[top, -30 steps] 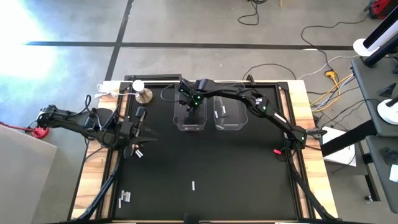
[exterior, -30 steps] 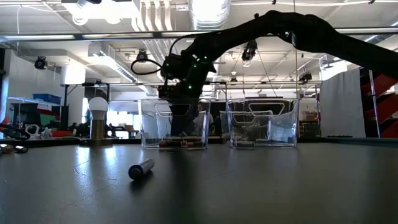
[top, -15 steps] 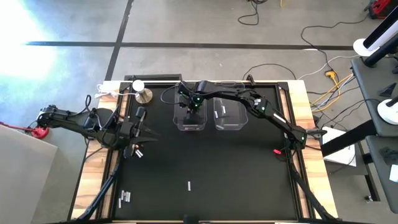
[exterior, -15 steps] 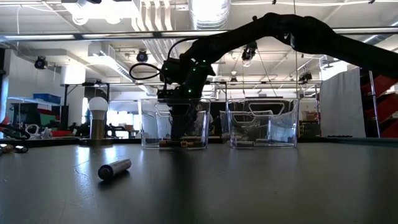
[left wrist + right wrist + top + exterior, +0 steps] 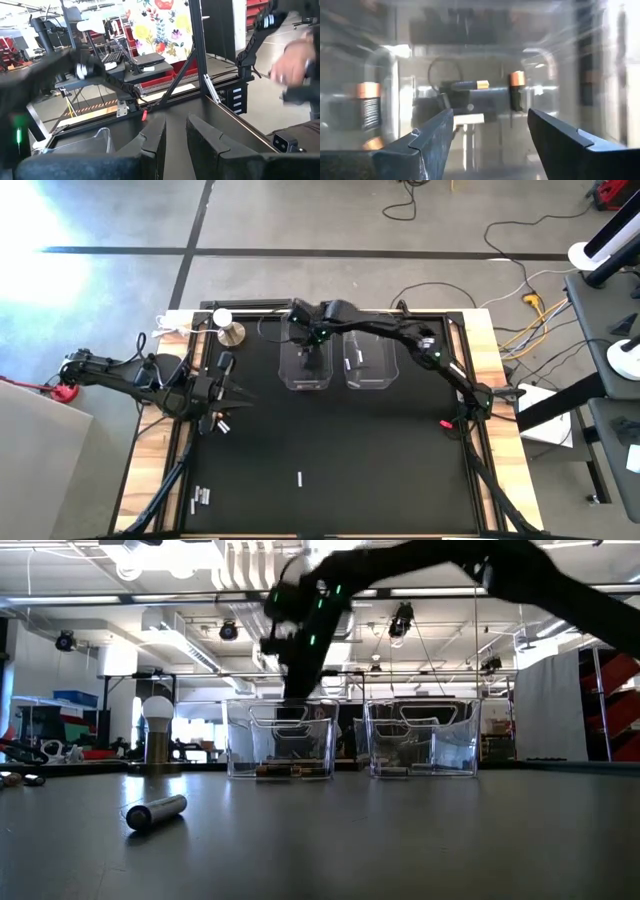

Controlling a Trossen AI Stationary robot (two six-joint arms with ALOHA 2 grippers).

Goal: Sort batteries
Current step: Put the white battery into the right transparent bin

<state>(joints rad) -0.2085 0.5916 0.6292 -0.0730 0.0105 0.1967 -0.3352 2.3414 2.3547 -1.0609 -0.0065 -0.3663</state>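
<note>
Two clear plastic bins stand side by side at the table's far middle, the left bin (image 5: 306, 368) and the right bin (image 5: 368, 366). Dark copper-tipped batteries (image 5: 470, 85) lie on the left bin's floor. More cells lie in the right bin (image 5: 400, 771). My right gripper (image 5: 490, 127) is open and hangs above the left bin's mouth (image 5: 296, 680), pointing down. One loose battery (image 5: 299, 478) lies on the mat on its side (image 5: 155, 812). Others lie near the left edge (image 5: 203, 497) and by my left gripper (image 5: 222, 423). My left gripper (image 5: 238, 392) waits open at the table's left.
A silver knob-like object with a white bulb (image 5: 230, 332) stands at the far left of the mat (image 5: 157, 730). A red item (image 5: 446, 423) lies near the right edge. Wooden borders frame the black mat. A person's hand (image 5: 295, 50) shows beyond the table.
My right gripper has risen up from inside the left bin to above its rim. The loose battery on the mat has rolled steadily toward the table's left. My left arm has kept still.
</note>
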